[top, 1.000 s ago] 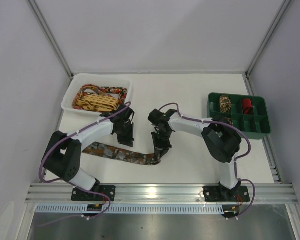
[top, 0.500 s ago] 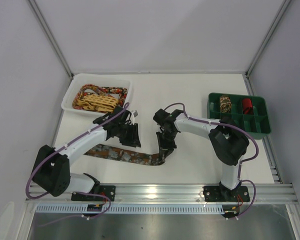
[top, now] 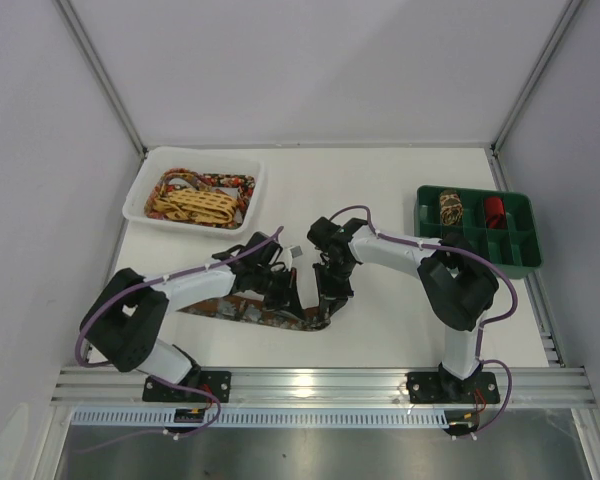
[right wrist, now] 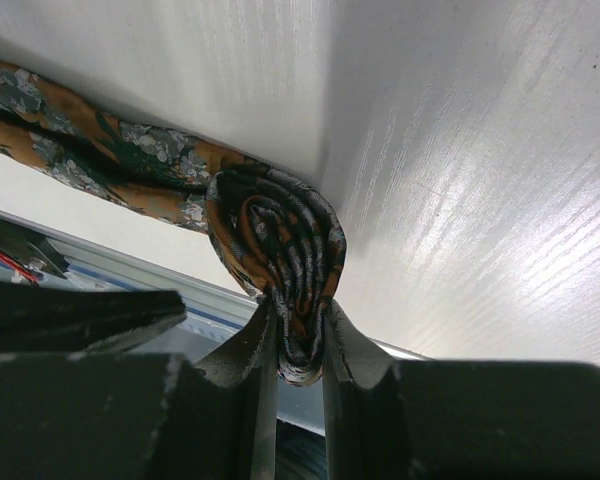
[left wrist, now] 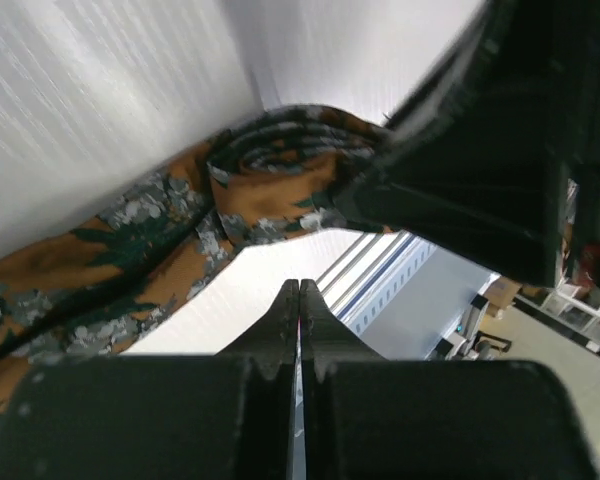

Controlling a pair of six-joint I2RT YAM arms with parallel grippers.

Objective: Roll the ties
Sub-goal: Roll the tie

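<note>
1. Near edge of the table (top: 400, 335): the mottled brown/orange tie (top: 265, 317) lies flat, its long axis roughly parallel to that edge.
2. The right gripper (right wrist: 292, 330) is clamped on the started coil (right wrist: 280, 240) at the tie's right end. The strip leaves the coil heading left.
3. The left gripper (top: 285, 290) has its fingers pressed together with nothing between them. It sits just left of the coil, over the strip. I can't tell if it touches the fabric.
4. Key relation: all the unrolled length lies left of the right gripper, so I'd say the roll has to advance leftward along that axis. The left arm is nearer the free strip and is likely the one to pin or feed it.
5. Surface: white and slightly glossy.
6. Far-left corner: the white bin (top: 140, 195) holds loose ties, a yellow lattice tie (top: 195, 205) among them.
7. Right edge: the green compartment tray (top: 525, 235) holds a brownish rolled tie (top: 450, 208) and a red rolled tie (top: 493, 210).
8. Room: white panel walls and aluminium posts.
</note>
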